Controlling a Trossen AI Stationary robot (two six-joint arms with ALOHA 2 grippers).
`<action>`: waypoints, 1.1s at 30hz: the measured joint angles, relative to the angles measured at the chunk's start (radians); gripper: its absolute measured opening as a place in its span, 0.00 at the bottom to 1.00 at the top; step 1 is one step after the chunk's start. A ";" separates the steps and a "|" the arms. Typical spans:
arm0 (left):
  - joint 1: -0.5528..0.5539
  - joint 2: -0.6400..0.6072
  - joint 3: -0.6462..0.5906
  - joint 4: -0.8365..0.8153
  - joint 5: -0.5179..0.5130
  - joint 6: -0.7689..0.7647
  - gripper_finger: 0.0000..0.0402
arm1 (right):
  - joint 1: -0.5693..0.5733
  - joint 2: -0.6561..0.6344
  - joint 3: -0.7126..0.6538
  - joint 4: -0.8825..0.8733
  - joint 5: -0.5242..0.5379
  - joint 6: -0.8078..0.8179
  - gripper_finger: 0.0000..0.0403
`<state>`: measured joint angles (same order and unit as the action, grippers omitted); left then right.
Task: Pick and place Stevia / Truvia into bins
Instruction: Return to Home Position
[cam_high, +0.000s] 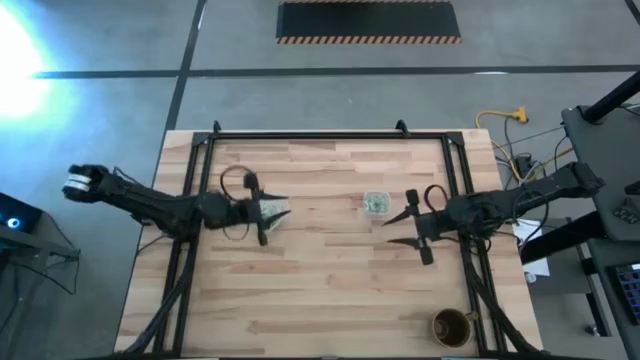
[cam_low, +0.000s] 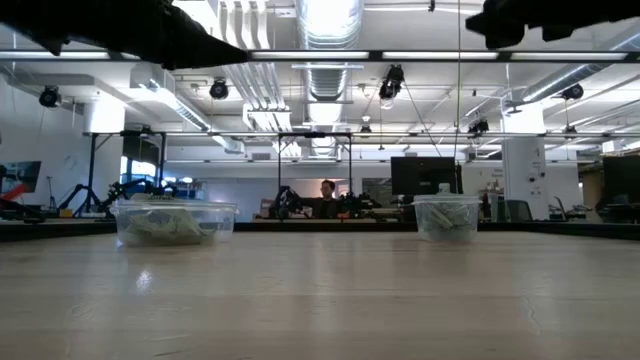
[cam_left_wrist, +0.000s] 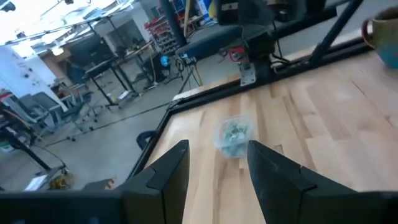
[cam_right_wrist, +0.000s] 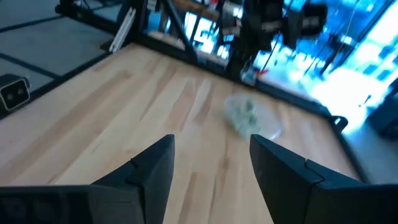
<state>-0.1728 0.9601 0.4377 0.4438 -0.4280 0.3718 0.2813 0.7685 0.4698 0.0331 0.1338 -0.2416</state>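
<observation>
Green and white Stevia packets lie in two clear bins standing on the wooden table. The small bin (cam_high: 376, 204) (cam_left_wrist: 233, 135) (cam_low: 446, 217) is right of centre. The other bin (cam_low: 175, 222) (cam_right_wrist: 247, 116) stands left of centre, mostly hidden in the high view under my left gripper (cam_high: 278, 210) (cam_left_wrist: 214, 165). That gripper hangs open above it, pointing level toward the table's right, with nothing between its fingers. My right gripper (cam_high: 398, 226) (cam_right_wrist: 211, 162) is open and empty too, raised just right of the small bin and pointing toward the table's left.
A round brown cup (cam_high: 452, 325) stands at the table's near right corner. A black frame (cam_high: 330, 136) runs along the far edge and down both sides of the table. Bare wood (cam_high: 330, 290) lies between the bins and the near edge.
</observation>
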 joint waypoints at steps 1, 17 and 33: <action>0.027 -0.010 -0.003 0.000 0.035 -0.005 0.36 | 0.000 -0.021 0.000 -0.003 0.000 -0.017 0.49; 0.134 -0.320 -0.111 -0.148 0.188 -0.029 0.36 | 0.000 -0.525 -0.094 -0.225 0.037 -0.027 0.49; 0.140 -0.747 -0.380 -0.117 0.190 -0.129 0.36 | -0.005 -0.734 -0.165 -0.292 0.315 0.149 0.49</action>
<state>-0.0326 0.2129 0.0574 0.3269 -0.2379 0.2428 0.2766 0.0349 0.3048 -0.2589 0.4490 -0.0926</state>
